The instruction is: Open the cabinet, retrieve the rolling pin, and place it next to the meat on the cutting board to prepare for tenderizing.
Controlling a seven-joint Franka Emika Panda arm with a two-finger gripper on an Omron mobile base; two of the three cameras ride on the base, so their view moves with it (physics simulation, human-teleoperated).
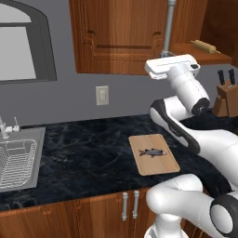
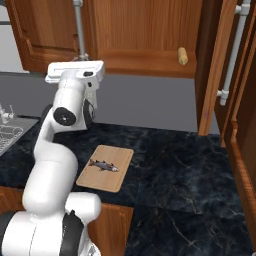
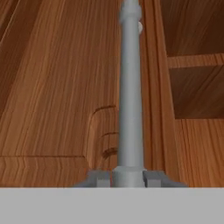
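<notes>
**Robot claw at the handle of a wall cabinet's left door**

A simulated kitchen with a grey wall and a dark marbled stone tabletop (image 1: pixel 88 148) running along it. Set into the tabletop at the far left is a steel sink (image 1: pixel 18 160) with a wire rack inside; a beige wall outlet (image 1: pixel 102 95) sits above the tabletop, and a wooden knife block (image 1: pixel 226 97) stands at the right.

On the tabletop lies a light tan rectangular wooden cutting board (image 1: pixel 160 165) with rounded corners. A small grey-brown fish-shaped piece of meat (image 1: pixel 152 152) rests on the board, near its middle.

Above hangs the large reddish-brown wooden wall cabinet (image 1: pixel 121 37). Its left door is shut. Its right door (image 2: pixel 220 65) stands swung open, edge toward the right base camera, with its long grey bar handle (image 2: pixel 234 50) visible. Inside, on the cabinet's bottom shelf, lies the slim light-tan wooden rolling pin (image 1: pixel 205 46), well above the board and to its right.

The white arm reaches up so that its claw (image 3: pixel 127 177) is at the lower end of the left door's long vertical grey metal bar handle (image 3: pixel 130 87). In the hand view the bar runs straight up from between the two finger tips (image 3: pixel 99 178), one on either side of it at its lower mount. The fingers flank the bar closely, but I cannot tell whether they are clamped on it.
</notes>
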